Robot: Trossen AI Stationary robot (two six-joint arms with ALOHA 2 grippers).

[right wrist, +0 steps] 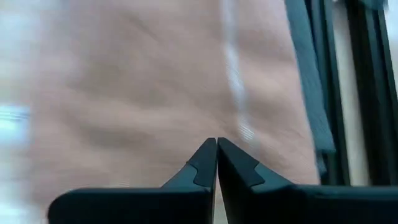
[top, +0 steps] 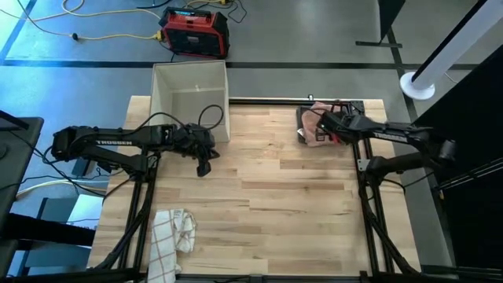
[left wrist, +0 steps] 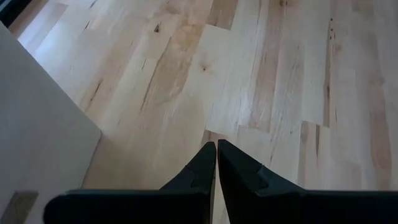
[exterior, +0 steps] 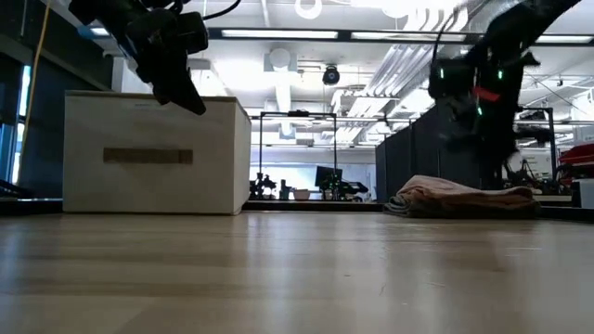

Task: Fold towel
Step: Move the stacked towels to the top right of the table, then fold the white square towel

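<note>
I see a pink towel (top: 316, 128) on the pale wood table (top: 275, 189), a cream box (top: 189, 90), and a checked cloth (top: 167, 236).

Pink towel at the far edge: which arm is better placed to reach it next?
Probably the right. The right gripper hangs directly over the pink towel, fingers shut, while the left gripper is by the white box, well away.

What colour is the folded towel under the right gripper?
Pink towel, best seen in the right wrist view.

three towels (top: 317, 128), one box (top: 189, 101), two pincers (top: 203, 167)
</note>
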